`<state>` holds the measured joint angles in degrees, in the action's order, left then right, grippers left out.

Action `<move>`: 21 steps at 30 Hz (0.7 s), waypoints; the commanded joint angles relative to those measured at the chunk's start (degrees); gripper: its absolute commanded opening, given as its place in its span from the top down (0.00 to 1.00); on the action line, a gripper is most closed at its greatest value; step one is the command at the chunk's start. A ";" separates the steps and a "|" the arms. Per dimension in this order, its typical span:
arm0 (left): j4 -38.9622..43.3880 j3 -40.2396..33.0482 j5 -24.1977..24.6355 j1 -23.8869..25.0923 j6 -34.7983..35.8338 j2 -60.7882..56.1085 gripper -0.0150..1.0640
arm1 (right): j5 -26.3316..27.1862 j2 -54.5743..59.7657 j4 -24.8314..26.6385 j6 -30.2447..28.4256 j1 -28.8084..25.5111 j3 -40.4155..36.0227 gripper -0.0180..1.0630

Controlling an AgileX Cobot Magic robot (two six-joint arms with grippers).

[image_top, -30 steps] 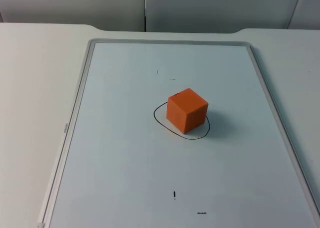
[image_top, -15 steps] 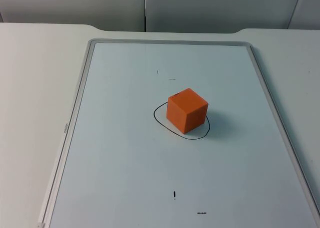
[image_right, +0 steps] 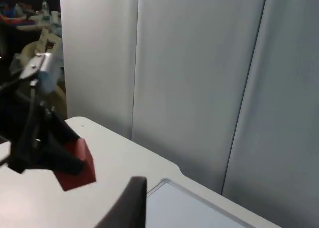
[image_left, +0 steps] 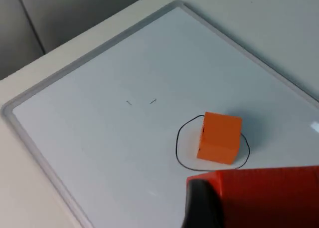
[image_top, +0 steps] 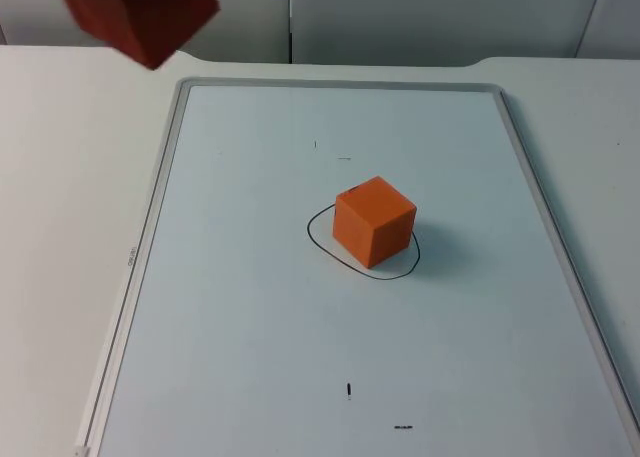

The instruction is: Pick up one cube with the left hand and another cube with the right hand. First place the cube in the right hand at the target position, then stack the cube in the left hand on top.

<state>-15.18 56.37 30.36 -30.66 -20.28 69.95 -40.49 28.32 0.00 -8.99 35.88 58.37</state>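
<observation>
- White table top point(image_top: 70, 177) carries a whiteboard point(image_top: 250, 327) with a grey frame; a grey partition wall point(image_top: 420, 17) stands behind the table's far edge.
- Orange cube point(image_top: 373, 220) rests on the whiteboard near its middle, inside a hand-drawn black outline point(image_top: 318, 245). One of its corners points toward the board's near edge.
- In the left wrist view, the same orange cube point(image_left: 219, 138) sits within the outline point(image_left: 178, 148), well apart from the frame.
- Red cube point(image_top: 140, 15) hangs in the air above the table's far left part, beyond the whiteboard's far left corner, tilted.
- Left gripper point(image_right: 47, 155) is raised above the table, seen from the right wrist, clamped on the red cube point(image_right: 75, 168). The left wrist view shows the red cube point(image_left: 269, 195) against a black fingertip point(image_left: 202, 205).
- Right gripper: a black fingertip point(image_right: 130, 200) is raised, facing the partition wall point(image_right: 199, 88). Its fingers are apart.
</observation>
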 commanded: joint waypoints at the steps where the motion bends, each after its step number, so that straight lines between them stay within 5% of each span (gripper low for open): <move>1: -4.14 4.34 -1.01 -0.40 -4.29 6.01 0.81 | 1.48 0.11 0.00 -0.40 -0.10 -0.38 0.03; 13: -7.10 24.45 3.98 -2.48 -7.57 32.72 0.81 | 1.46 0.11 0.00 -1.89 -0.10 -0.38 0.03; 21: -7.35 30.60 6.08 -4.35 -9.40 41.93 0.81 | 1.00 0.11 0.00 -1.89 -0.10 -0.38 0.03</move>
<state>-21.79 86.35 36.16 -34.63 -29.48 111.57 -39.76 28.32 0.00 -10.45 35.88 58.37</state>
